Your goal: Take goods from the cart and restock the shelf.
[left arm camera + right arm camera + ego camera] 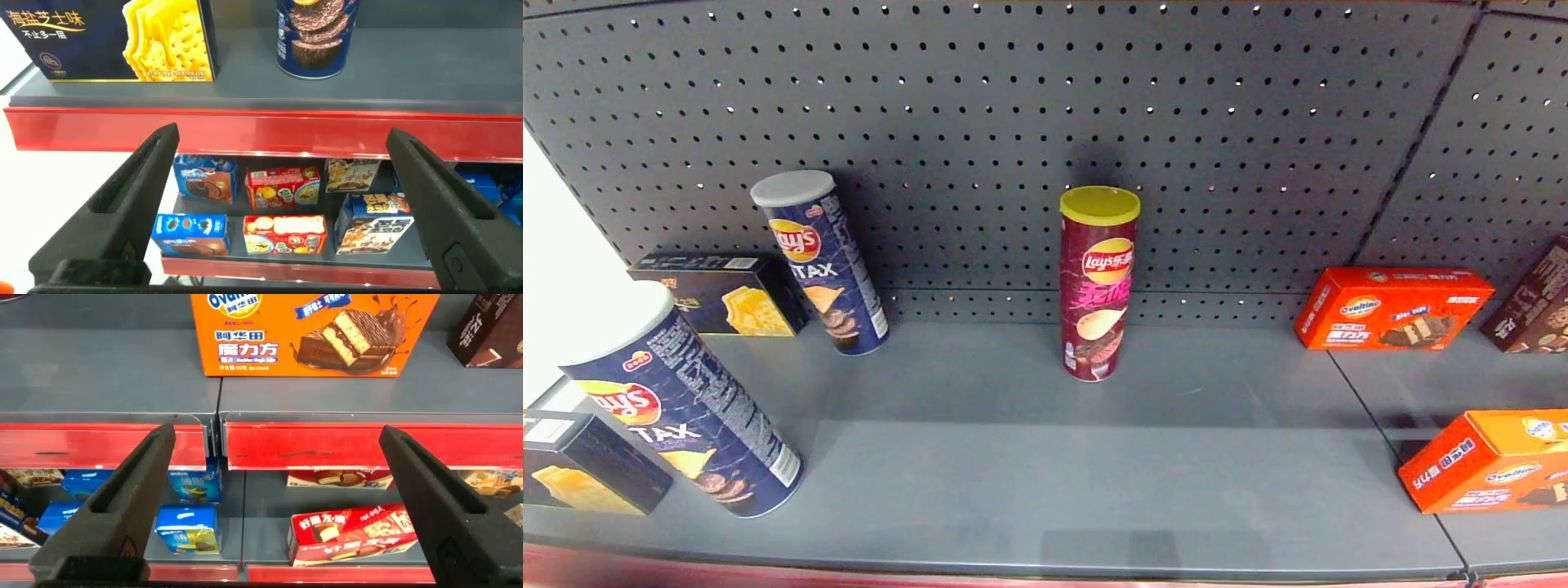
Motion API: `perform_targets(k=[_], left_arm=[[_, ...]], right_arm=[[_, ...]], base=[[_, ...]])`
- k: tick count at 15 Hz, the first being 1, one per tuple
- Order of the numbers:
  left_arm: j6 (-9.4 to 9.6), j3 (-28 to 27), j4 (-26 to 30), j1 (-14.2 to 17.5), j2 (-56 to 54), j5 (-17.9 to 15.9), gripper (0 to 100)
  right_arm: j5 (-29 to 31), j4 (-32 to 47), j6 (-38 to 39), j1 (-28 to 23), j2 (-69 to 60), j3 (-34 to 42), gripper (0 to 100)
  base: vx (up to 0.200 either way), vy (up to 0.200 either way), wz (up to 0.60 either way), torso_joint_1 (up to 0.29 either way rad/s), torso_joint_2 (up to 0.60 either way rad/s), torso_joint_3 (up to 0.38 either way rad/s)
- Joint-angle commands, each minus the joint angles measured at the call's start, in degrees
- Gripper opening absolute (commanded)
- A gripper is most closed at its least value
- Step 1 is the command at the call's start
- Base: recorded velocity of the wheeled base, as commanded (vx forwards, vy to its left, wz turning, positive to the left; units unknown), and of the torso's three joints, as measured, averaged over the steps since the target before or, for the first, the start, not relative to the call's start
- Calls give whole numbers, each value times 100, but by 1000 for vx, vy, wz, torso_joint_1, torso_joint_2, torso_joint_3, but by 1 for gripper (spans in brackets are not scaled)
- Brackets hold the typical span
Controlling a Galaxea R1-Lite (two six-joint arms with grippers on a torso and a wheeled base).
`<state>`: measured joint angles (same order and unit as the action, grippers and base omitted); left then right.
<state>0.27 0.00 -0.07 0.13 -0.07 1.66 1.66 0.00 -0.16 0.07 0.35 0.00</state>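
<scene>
so, the grey metal shelf (pixel 1013 482) looks only partly stocked. a maroon cylindrical chip can with a yellow lid (pixel 1097 286) stands upright alone at the middle back, well apart from everything else, with bare board on both sides and in front. to the left, a dark blue chip can with a grey lid (pixel 821 261) stands near the pegboard just beside a black cardboard cracker box (pixel 723 298). a dark blue chip can with a white lid (pixel 686 416) stands near the front edge beside a second black cracker box (pixel 584 465). to the right lie an orange cardboard snack box (pixel 1392 309) at the back and another orange snack box (pixel 1486 461) at the front.

by my reckoning a fair share of restocking remains, and nothing is in hand. the left gripper (pixel 282 137) and the right gripper (pixel 278 434) both hang with fingers spread wide and nothing between them, in front of the shelf's red front strip (pixel 82 131). the lower tier beneath holds rows of small blue biscuit boxes (pixel 204 175) and red boxes (pixel 351 531).
</scene>
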Motion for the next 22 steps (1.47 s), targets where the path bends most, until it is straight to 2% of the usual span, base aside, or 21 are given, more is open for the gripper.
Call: perform_targets(k=[1,9,22], left_arm=[[0,0,-1,4,7,1,100],[0,0,-1,4,7,1,100],[0,0,-1,13,7,-8,100]], right_arm=[[1,0,-2,1,9,0,100],[10,0,-2,1,9,0,100],[10,0,-2,1,9,0,100]], base=[[0,0,0,0,0,0],[0,0,0,0,0,0],[0,0,600,2,3,3]])
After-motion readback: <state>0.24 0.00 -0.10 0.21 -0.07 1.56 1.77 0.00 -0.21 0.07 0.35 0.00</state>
